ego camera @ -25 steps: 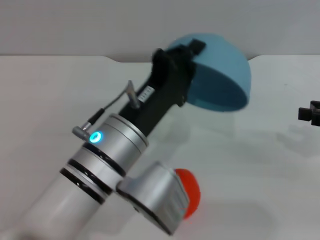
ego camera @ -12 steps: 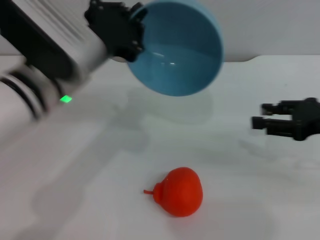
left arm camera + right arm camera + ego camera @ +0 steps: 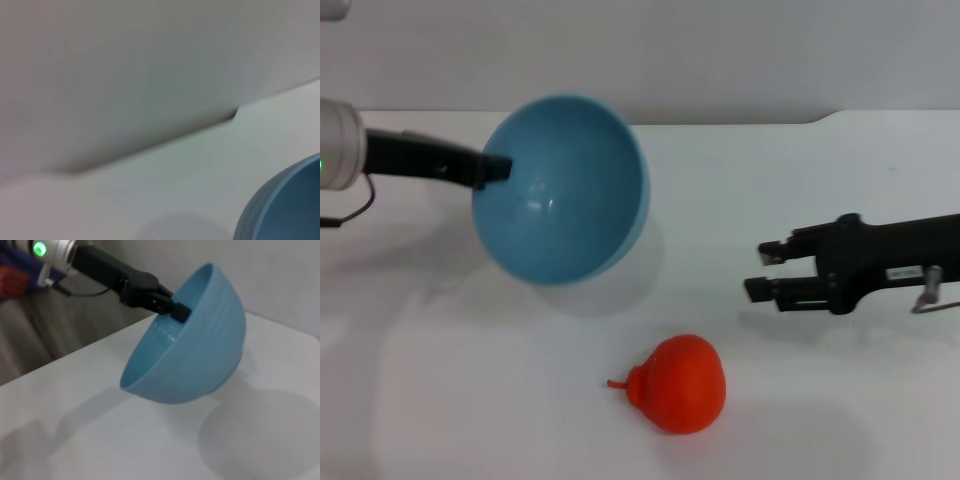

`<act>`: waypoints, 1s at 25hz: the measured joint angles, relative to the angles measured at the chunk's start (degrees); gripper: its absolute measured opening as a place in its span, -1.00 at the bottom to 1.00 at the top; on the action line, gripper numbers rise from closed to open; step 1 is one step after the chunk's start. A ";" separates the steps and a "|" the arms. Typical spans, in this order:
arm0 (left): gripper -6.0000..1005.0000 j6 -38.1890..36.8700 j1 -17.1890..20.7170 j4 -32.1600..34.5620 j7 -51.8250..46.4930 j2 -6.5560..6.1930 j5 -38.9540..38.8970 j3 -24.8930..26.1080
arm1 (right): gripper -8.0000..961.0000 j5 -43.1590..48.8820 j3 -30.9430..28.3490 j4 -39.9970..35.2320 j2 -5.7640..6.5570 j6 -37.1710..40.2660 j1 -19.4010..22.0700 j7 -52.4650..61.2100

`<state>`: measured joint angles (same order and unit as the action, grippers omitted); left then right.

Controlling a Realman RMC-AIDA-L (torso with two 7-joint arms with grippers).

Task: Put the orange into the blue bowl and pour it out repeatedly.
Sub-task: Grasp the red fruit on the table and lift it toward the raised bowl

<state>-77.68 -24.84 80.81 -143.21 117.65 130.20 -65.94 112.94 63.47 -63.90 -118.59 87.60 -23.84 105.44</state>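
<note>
Since half a second ago: blue bowl [image 3: 560, 190] lowered and swung toward robot's left, tilted on its side, held off the table [image 3: 800, 400]; right gripper [image 3: 760, 270] advanced inward. Left gripper [image 3: 500, 167] clamped on bowl rim. Right gripper fingers spread apart, holding nothing, just beyond the orange [image 3: 678, 383]. Orange on table in front of bowl, untouched.

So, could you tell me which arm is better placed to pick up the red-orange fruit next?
The right. The right gripper is open, empty and beside the red-orange fruit on the white table; the left gripper is busy holding the tilted light-blue bowl.
</note>
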 joint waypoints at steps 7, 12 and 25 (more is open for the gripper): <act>-0.99 -7.50 0.56 0.75 -2.10 0.04 2.03 1.72 | 0.07 7.87 9.43 1.54 -0.11 -2.28 -6.88 3.54; -0.99 -9.64 1.43 0.20 -3.23 0.05 2.13 1.76 | 0.01 10.59 17.42 4.82 -0.23 -6.77 -11.00 6.04; -0.99 -9.92 2.11 0.09 -3.94 0.25 2.21 1.19 | -0.14 9.54 30.26 8.85 -0.64 -11.74 -13.96 8.58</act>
<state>-87.60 -22.73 80.90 -147.15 117.89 132.41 -64.75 122.49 93.73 -55.05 -119.23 75.86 -37.80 114.02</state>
